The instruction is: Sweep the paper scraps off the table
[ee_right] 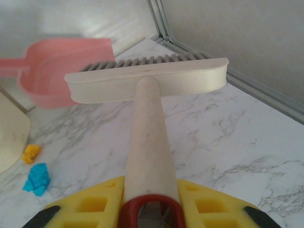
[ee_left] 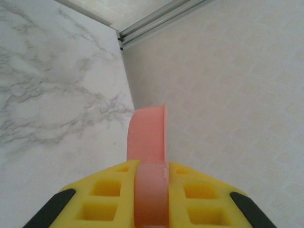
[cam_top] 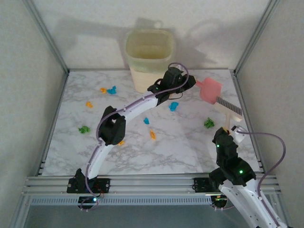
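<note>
The left tool [ee_left: 151,190] is clamped on the handle of the pink dustpan [cam_top: 210,90], and the right tool [ee_right: 149,204] is clamped on the handle of the brush [ee_right: 147,85]. The paper scraps [cam_top: 174,106] lie scattered over the middle and left of the bench [cam_top: 180,152]. They are light and crumpled and would likely skitter, so they are better pushed with the bristles than pinched.

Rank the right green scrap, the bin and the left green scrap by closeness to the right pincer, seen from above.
From the right pincer:
1. right green scrap, just beside it
2. bin, at the back
3. left green scrap, far left
</note>
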Motion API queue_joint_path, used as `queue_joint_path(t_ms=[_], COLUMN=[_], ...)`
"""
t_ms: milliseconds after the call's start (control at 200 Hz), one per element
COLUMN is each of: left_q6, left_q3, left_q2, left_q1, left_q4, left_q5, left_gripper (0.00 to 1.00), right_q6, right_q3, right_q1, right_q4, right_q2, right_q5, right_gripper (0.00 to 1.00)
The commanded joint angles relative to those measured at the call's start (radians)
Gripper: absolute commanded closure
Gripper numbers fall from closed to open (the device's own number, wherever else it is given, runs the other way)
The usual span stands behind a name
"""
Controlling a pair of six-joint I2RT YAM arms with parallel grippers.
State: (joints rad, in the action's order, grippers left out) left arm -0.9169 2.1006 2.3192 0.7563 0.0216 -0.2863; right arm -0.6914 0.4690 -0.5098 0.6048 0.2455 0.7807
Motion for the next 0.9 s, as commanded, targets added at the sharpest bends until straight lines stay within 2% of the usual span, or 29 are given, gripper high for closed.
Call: queue_joint_path(t_ms=[0, 235, 421, 586, 731, 791, 896], left_q6=[0.021, -0.009, -0.044, -0.132, -0.2, -0.226, -0.315], left_q3=[-0.169, -0.51, -0.781, -1.095, -1.285, -1.349, -1.491], left_q2=[-0.155, -0.416, -0.641, -0.854, -0.953, -0.98, -1.027], left_q1=[0.006, -0.004, -0.012, -0.004, 0.054, 0.091, 0.142], left_q4=[0.054, 0.13, 0.16, 0.271, 0.319, 0.319, 0.446], left_q5=[0.092, 0.167, 0.208, 0.206, 0.209, 0.256, 0.326], left_gripper=[1.0, 1.0, 1.0, 1.0, 1.0, 1.0, 1.0], right_q6=[0.036, 0.082, 0.085, 0.083, 0.077, 0.077, 0.082], right_q3=[-0.01, -0.029, -0.03, -0.027, -0.016, -0.013, -0.011], right_q1=[0.005, 0.005, 0.006, 0.006, 0.006, 0.005, 0.006], right_q4=[-0.031, -0.084, -0.104, -0.123, -0.125, -0.127, -0.139], right_q2=[-0.077, -0.131, -0.081, -0.01, 0.055, 0.075, 0.109], right_q5=[-0.019, -0.095, -0.113, -0.131, -0.137, -0.138, -0.149], right_gripper=[1.0, 1.0, 1.0, 1.0, 1.0, 1.0, 1.0])
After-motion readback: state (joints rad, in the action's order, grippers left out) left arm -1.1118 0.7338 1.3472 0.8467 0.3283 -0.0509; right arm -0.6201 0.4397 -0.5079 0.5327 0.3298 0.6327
